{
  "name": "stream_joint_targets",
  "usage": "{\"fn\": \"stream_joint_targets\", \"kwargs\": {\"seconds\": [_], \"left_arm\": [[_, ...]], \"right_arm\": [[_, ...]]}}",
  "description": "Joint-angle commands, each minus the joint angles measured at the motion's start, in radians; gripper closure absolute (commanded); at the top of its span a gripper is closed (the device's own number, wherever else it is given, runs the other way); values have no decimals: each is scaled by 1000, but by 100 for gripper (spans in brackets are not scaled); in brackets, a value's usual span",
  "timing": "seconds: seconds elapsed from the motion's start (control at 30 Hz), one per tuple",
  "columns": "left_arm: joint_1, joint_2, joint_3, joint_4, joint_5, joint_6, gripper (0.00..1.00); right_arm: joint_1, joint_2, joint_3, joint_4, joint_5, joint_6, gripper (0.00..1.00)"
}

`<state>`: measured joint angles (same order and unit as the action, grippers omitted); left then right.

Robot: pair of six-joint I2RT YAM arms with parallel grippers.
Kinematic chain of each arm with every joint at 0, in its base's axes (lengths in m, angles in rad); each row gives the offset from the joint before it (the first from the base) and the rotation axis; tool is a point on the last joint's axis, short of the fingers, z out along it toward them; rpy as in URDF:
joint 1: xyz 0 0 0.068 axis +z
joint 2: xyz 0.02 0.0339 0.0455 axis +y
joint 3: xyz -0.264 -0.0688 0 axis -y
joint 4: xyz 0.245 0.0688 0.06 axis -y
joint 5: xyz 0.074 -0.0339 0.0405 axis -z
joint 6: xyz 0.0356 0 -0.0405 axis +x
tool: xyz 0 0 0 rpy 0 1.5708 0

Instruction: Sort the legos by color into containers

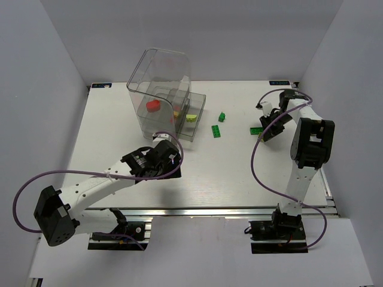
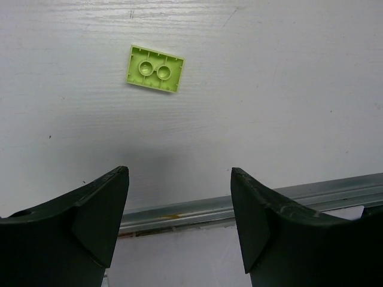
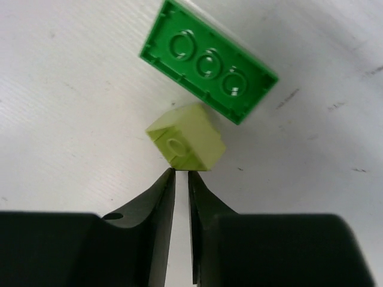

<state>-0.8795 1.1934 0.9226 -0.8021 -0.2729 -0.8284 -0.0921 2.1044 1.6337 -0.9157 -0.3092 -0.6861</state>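
Observation:
In the right wrist view my right gripper (image 3: 182,172) is closed to a thin slit and sits just short of a small, tilted yellow-green brick (image 3: 187,136). A dark green brick (image 3: 209,61) lies upside down just beyond it. In the top view the right gripper (image 1: 267,133) is low, beside that green brick (image 1: 255,130). My left gripper (image 2: 179,171) is open and empty above the table, with an upturned yellow-green brick (image 2: 155,69) lying ahead of it. In the top view the left gripper (image 1: 163,156) hovers in front of the clear box (image 1: 157,66), which holds a red brick (image 1: 152,106) and a yellow-green one (image 1: 191,116).
Two more dark green bricks (image 1: 221,116) (image 1: 215,130) lie on the table right of the box. A metal rail (image 2: 197,210) runs under the left fingers. White walls enclose the table on the left, back and right.

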Motion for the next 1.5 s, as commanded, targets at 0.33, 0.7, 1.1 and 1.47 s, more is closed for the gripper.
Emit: {"fn": "stream_joint_targets", "kwargs": {"seconds": [0.33,0.7,1.1,1.47], "left_arm": [[-3,-104,-60,29,5,-41,22],[-3,-120,-67,26,-2,-54,22],[-3,-121,-79,21,-2,-71,22],[-3,-130,-107,30,9,-81,22]], "right_arm": [[9,-57,63,-57,-103,26,26],[32,-30,35,37,-11,39,11],[91,17,11,123,48,30,27],[89,-47,-58,103,10,-24,84]]}}
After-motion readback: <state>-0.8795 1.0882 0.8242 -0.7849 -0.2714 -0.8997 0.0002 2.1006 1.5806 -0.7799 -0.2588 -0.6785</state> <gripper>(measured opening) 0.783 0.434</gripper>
